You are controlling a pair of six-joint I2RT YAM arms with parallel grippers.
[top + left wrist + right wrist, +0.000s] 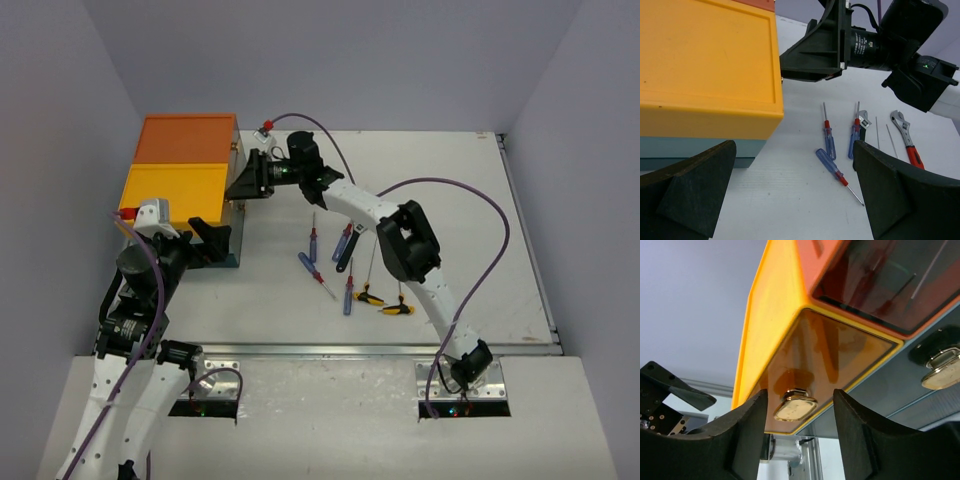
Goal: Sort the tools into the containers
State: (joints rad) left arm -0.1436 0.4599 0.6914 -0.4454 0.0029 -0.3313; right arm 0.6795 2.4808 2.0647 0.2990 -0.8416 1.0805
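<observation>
- Right gripper: jaws apart, straddling the brass latch on the yellow drawer. The latch sits centred, long axis across the gap.
- Box is upper left in the top view, with the right arm at its face. Left gripper is spread wide, empty, beside the near corner.
- Tabletop centre: four screwdrivers, two wrenches, two T-keys.

White arms, black joints, purple cables — broad black fingers.
</observation>
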